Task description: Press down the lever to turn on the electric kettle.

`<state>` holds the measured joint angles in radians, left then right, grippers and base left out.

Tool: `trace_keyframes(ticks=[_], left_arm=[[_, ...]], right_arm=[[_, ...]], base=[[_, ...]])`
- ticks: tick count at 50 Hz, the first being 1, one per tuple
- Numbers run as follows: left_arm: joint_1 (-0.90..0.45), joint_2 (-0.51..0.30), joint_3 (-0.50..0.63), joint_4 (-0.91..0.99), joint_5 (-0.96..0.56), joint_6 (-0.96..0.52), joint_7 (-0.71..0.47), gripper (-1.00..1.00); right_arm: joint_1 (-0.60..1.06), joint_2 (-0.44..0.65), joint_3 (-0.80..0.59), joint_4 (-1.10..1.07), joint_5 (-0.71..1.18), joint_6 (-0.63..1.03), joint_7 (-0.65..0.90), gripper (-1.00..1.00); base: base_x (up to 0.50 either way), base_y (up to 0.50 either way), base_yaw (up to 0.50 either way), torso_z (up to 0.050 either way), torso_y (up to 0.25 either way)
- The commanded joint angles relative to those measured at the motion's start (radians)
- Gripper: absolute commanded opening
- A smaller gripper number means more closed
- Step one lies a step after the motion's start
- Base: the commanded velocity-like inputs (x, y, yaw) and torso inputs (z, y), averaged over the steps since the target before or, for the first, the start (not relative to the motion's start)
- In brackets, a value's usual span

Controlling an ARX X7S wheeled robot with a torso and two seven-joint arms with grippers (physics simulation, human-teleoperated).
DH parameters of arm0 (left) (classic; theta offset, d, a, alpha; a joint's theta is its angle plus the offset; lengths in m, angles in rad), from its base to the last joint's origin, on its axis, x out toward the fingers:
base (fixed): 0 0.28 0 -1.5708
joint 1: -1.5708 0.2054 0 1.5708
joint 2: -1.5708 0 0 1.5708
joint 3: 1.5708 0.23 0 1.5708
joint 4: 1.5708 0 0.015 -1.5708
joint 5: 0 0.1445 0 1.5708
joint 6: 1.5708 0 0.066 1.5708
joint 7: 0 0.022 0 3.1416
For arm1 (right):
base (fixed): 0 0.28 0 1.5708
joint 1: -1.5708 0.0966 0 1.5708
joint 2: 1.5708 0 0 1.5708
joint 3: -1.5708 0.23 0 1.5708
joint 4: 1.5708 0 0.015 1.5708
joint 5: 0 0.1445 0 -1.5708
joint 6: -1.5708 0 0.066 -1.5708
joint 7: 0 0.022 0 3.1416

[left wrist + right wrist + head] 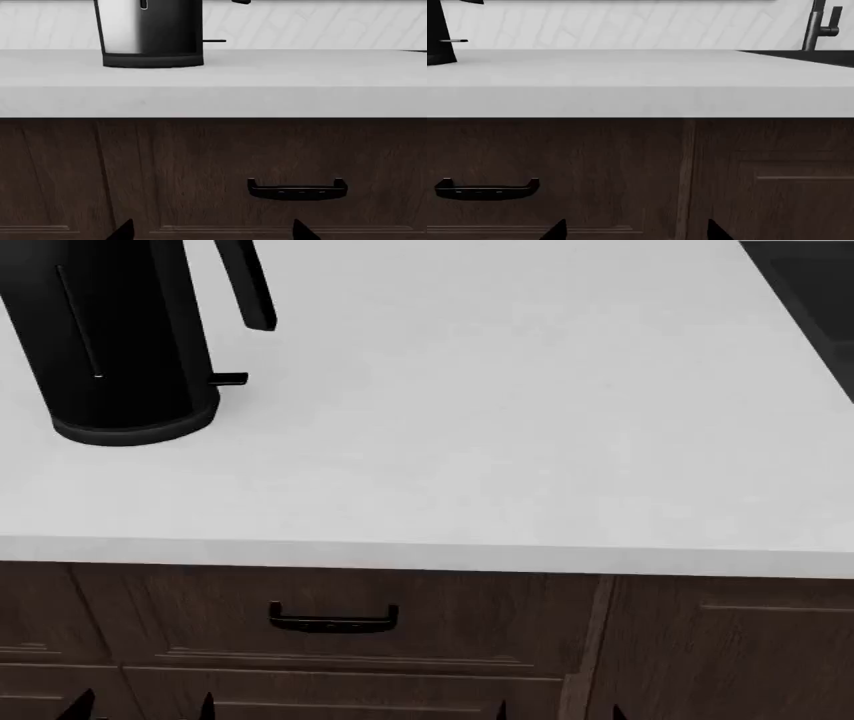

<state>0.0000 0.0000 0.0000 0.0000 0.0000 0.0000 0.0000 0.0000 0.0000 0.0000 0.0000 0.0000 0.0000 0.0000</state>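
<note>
The electric kettle [120, 350] is a tall black jug standing at the far left of the white countertop [507, 440]. Its lever [230, 379] is a small black tab jutting from the base below the loop handle. In the left wrist view the kettle [152, 32] and lever [215, 41] are ahead and above. The right wrist view catches only the kettle's edge [437, 35] and the lever [455, 41]. Both grippers hang low in front of the dark cabinet, below counter height. The left gripper [212, 231] and right gripper [636, 231] are open with nothing between their fingertips.
A dark wood cabinet front with a black drawer handle [334, 620] runs under the counter's front edge. A dark sink [814, 290] sits at the counter's far right, with a black faucet [820, 25] behind it. A pale tiled wall backs the counter.
</note>
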Motion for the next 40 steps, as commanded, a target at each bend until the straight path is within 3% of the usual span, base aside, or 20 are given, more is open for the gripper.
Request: trace_keyframes(ticks=[1,3,4,6,9,10,13,18,29,40], left_arm=[[0.0,-0.01,0.011,0.0,-0.01,0.0,0.0,1.0],[0.002,-0.016,0.02,0.001,-0.012,0.002,-0.02,1.0],[0.001,-0.021,0.03,-0.001,-0.006,0.003,-0.031,1.0],[-0.002,-0.03,0.046,-0.005,0.005,0.001,-0.043,1.0],[-0.034,-0.069,0.15,0.058,0.211,-0.086,-0.089,1.0],[-0.066,-0.072,0.2,0.174,0.304,-0.19,-0.06,1.0],[-0.232,-0.028,0.215,0.382,0.333,-0.412,0.023,1.0],[-0.271,-0.015,0.159,0.452,0.181,-0.521,0.061,1.0],[-0.273,-0.047,0.153,0.541,0.117,-0.579,0.034,1.0],[-0.276,-0.064,0.126,0.587,0.085,-0.566,-0.002,1.0]], right_arm=[[0.0,0.009,-0.013,0.0,0.009,0.0,0.004,1.0],[-0.014,0.024,-0.011,-0.041,0.022,0.02,0.006,1.0],[-0.069,0.068,0.028,-0.191,0.072,0.151,-0.016,1.0],[-0.059,0.068,0.014,-0.249,0.058,0.191,-0.001,1.0],[-0.032,0.053,-0.018,-0.231,0.038,0.2,0.025,1.0],[-0.026,0.049,-0.024,-0.224,0.037,0.199,0.031,1.0],[-0.035,0.054,-0.007,-0.217,0.069,0.163,0.034,1.0],[-0.048,0.064,0.003,-0.201,0.09,0.123,0.043,1.0],[-0.037,0.07,-0.007,-0.174,0.096,0.091,0.082,1.0],[0.039,0.155,-0.001,-0.574,0.066,0.442,0.125,1.0]], base=[[0.0,0.0,0.0,0.0,0.0],[0.0,0.0,0.0,0.0,0.0],[0.0,0.0,0.0,0.0,0.0],[0.0,0.0,0.0,0.0,0.0],[0.0,0.0,0.0,0.0,0.0],[0.0,0.0,0.0,0.0,0.0],[0.0,0.0,0.0,0.0,0.0],[0.0,0.0,0.0,0.0,0.0],[0.0,0.0,0.0,0.0,0.0],[0.0,0.0,0.0,0.0,0.0]])
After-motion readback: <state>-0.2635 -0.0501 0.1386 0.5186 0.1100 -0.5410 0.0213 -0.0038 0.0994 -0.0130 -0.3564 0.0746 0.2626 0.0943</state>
